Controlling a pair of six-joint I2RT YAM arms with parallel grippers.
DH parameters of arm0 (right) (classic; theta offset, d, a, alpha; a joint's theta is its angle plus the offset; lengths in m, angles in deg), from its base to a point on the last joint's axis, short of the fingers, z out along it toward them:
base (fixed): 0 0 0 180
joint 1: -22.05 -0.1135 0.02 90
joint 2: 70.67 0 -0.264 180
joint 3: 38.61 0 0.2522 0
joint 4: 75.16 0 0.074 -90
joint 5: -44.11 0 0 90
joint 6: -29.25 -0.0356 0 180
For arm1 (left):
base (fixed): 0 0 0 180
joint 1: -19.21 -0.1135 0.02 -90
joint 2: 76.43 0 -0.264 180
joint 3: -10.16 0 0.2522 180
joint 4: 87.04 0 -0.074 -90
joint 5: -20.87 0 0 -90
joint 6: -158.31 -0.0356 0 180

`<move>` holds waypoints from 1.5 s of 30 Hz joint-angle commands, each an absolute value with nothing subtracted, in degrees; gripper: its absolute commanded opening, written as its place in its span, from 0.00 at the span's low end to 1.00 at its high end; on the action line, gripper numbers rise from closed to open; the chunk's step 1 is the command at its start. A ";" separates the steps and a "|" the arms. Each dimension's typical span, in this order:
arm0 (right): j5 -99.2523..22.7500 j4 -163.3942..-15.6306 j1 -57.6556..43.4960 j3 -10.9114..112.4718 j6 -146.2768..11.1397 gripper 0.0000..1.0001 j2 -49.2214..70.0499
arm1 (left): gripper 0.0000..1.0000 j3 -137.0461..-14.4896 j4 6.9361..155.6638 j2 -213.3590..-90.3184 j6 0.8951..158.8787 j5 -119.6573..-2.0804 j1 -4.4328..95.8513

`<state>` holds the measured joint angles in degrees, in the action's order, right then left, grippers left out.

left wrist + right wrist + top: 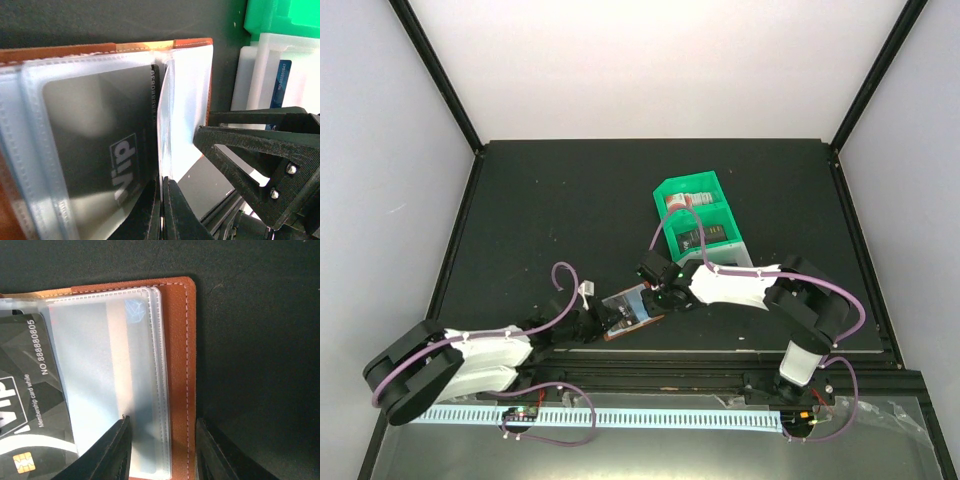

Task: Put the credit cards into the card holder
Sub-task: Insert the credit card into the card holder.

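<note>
We see the brown card holder [630, 311] lying open on the black surface [550, 220], near its front edge, between the two arms. The left pincer [161, 192] is clenched on the edge of one of the holder's clear sleeves [185, 90], beside a dark grey VIP card [100, 160] tucked in a sleeve. The right pincer [162, 430] stands parted over the holder's right edge, one finger [112, 455] above the sleeves, the other just off the leather, clasping nothing. More cards [705, 237] sit in the green tray [685, 181].

Top camera looks down; both close wrist cameras share the card holder [179, 365].
</note>
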<state>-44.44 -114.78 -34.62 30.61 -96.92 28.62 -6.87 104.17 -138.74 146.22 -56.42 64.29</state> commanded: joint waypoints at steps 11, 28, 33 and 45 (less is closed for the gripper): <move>-43.78 -115.30 -35.08 29.82 -97.84 0.37 30.65 | 0.02 -7.06 106.72 -141.77 146.43 -55.73 64.52; -43.36 -114.81 -35.06 29.73 -97.93 0.37 31.11 | 0.01 -8.35 107.48 -144.17 144.70 -55.35 64.50; -43.29 -113.94 -35.08 29.42 -98.34 0.37 30.74 | 0.02 -8.98 108.88 -146.57 144.30 -54.58 64.56; -42.46 -111.60 -35.04 28.98 -99.04 0.36 30.20 | 0.12 -10.95 109.06 -151.69 140.95 -54.58 64.70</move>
